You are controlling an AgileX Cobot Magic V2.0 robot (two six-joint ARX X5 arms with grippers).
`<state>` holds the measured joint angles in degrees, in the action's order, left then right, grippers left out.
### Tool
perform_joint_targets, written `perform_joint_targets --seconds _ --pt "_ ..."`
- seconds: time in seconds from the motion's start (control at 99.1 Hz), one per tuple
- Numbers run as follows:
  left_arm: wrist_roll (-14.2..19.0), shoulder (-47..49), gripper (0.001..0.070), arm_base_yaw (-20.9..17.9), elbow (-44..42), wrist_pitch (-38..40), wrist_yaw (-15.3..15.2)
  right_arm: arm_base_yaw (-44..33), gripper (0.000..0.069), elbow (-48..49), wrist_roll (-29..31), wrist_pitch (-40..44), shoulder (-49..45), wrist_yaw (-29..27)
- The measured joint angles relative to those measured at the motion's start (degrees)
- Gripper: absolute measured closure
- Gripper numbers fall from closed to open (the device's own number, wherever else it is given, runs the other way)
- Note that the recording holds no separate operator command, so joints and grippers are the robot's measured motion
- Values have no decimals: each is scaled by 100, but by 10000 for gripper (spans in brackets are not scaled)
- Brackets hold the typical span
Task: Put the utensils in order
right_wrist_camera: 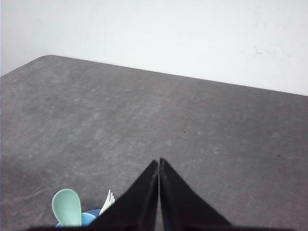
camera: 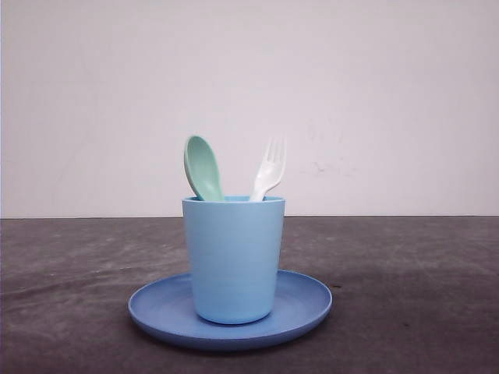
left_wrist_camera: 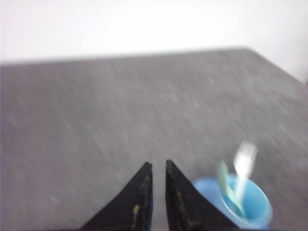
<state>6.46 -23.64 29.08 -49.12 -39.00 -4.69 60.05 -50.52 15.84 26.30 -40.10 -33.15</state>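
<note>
You're finishing: spoon and fork are standing in the cup below both empty, closed grippers; just retract.

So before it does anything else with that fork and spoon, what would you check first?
1. Pale mint-green plastic spoon standing in the light blue cup, bowl up: ok.
2. Small white plastic fork in the same cup, tines up: ok.
3. Cup upright on the round blue plate: ok.
4. Left gripper holding nothing, fingers nearly together with a narrow gap: ok.
5. Right gripper shut and empty: ok.
6. Both grippers apart from the utensils: ok.
</note>
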Motion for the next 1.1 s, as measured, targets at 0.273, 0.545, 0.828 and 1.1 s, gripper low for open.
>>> perform_joint_targets --seconds 0.273,0.545,0.828,1.1 --pt "-660 673 685 -1040 1596 1504 0 0 687 0 0 0 0 0" --pt "-715 1333 685 -1954 3528 2981 -2 0 687 0 0 0 0 0" --pt "-741 1928 685 -2376 4347 3069 -2 2 687 0 0 0 0 0" --pt "-756 2345 685 -2457 4728 3001 -2 2 687 0 0 0 0 0"
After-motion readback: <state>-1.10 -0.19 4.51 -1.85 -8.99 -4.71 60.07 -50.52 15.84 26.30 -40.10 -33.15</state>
